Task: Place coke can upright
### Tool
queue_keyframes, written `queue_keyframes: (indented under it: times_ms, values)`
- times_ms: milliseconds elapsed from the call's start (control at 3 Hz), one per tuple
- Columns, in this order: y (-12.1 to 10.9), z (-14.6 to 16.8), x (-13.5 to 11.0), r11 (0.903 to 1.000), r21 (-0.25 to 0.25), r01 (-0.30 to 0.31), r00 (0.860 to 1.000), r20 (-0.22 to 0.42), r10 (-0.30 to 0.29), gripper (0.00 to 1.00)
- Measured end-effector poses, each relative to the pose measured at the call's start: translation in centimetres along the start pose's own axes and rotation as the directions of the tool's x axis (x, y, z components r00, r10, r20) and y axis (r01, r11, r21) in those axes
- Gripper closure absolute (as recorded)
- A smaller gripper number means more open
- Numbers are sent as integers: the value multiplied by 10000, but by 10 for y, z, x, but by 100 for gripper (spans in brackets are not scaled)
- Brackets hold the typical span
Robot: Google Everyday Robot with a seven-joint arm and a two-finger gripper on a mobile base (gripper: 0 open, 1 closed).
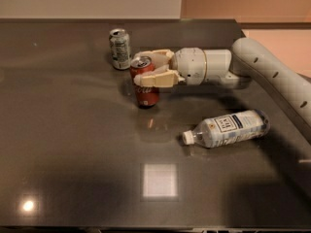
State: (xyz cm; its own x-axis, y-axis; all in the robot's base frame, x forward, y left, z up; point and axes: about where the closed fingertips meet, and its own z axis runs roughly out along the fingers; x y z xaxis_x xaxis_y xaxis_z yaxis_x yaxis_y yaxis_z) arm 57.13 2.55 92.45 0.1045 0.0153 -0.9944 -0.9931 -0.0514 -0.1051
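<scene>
- Opening gripper around upper half of coke can, fingers releasing it.
- It stands upright on dark table, near silver-green can, well apart from lying plastic bottle.

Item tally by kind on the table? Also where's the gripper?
Cans: 2 (coke can, silver-green can)
Bottles: 1 (clear plastic bottle, lying on its side)
Total: 3
The gripper is opening around the upright coke can.
</scene>
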Motion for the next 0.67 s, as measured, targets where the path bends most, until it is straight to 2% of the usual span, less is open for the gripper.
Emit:
queue_keyframes:
  times_ms: [333, 667]
  values:
    - [1, 3, -1, 10000, -48, 6, 10000, 9, -6, 0]
    - [1, 3, -1, 10000, -50, 6, 10000, 9, -6, 0]
